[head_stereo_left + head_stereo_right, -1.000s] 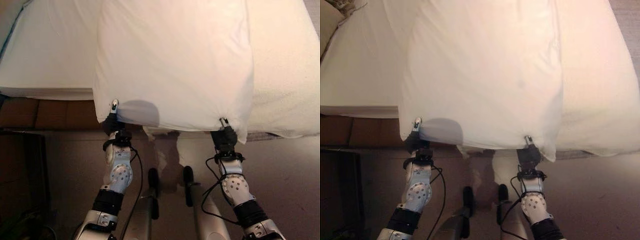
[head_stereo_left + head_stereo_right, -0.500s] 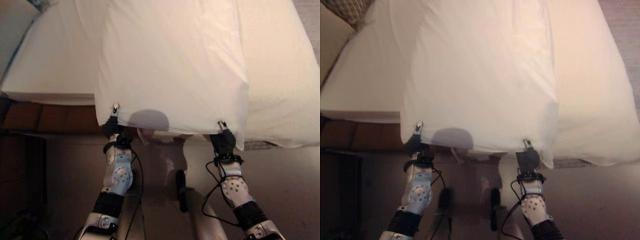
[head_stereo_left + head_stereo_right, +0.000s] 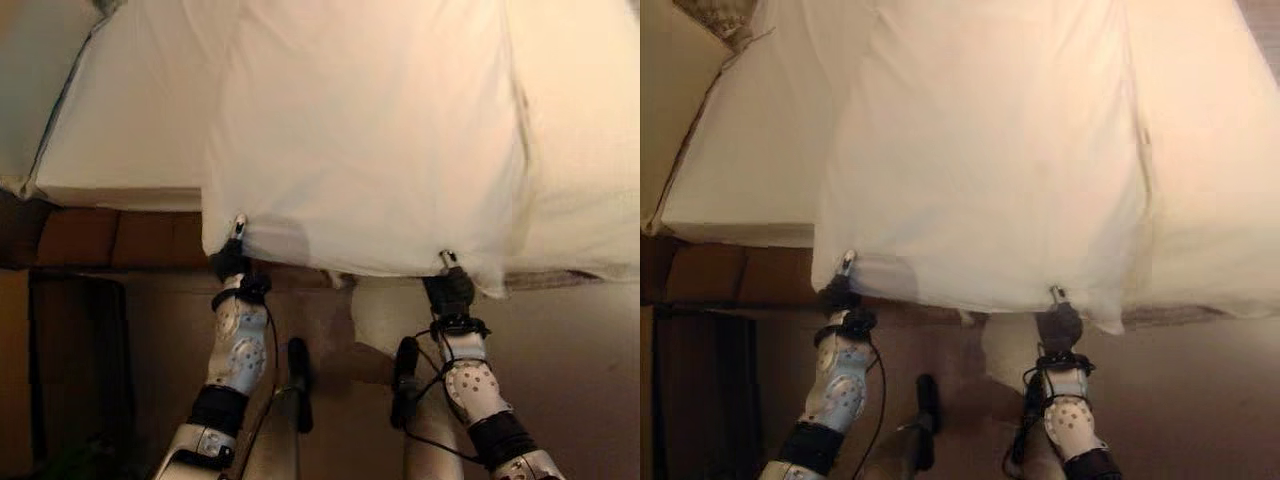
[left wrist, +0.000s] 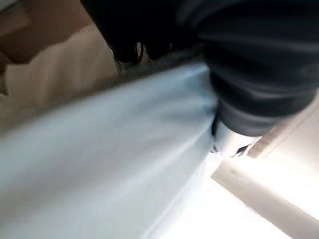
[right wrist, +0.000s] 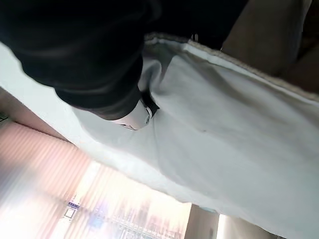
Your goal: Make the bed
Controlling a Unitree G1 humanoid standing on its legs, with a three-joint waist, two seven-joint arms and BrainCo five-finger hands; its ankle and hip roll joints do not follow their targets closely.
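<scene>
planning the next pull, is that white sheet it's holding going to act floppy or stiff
Probably floppy: the white fabric sheet hangs slack between the left hand and the right hand, its lower edge sagging. Likely light, since it is lifted by its edge alone. It may slip if the pinch loosens.

I get warm, dim light on the floor (image 3: 560, 340), near-glaring brightness on the white sheet (image 3: 370, 130) (its folds washed out), and heavy blur with window glare in both wrist views.

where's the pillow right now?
The pillow is at the upper left of the eye views, on the bed, held by neither robot hand.
</scene>
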